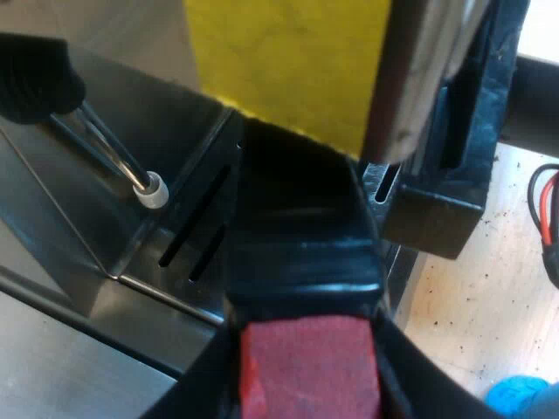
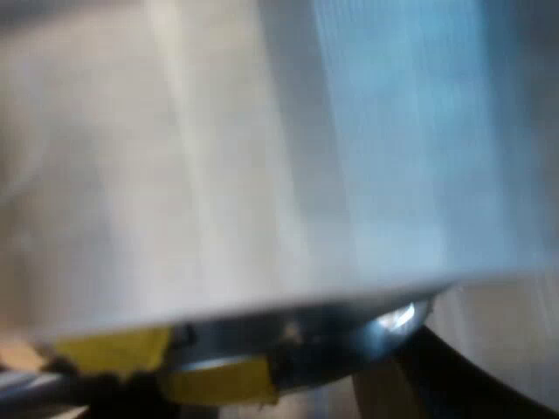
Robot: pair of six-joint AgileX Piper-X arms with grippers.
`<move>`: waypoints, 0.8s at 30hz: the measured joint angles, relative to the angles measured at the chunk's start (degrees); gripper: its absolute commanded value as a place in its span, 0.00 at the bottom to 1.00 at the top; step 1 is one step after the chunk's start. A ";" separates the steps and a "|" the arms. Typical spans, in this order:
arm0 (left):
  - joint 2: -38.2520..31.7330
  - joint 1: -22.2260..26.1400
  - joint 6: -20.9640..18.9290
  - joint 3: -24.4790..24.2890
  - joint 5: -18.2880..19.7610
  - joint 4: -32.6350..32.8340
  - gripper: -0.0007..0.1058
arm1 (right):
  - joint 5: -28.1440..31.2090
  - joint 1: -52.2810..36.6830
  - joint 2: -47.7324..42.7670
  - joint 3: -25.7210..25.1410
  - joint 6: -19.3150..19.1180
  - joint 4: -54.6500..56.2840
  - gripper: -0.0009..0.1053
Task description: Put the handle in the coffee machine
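handle black, its end red | machine brushed steel grey, big yellow patch | tray silver, black slots | wand chrome, tip white | knob black | table pale cream, dark-speckled | blob bright blue | right wrist view: surface silvery-white, bits yellow

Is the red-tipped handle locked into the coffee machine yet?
Cannot tell: the handle reaches over the drip tray toward the machine, its far end hidden.
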 measured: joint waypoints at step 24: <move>-0.21 0.38 5.51 -0.72 -11.77 4.51 0.56 | -0.15 0.00 0.00 0.00 -0.14 -0.40 0.37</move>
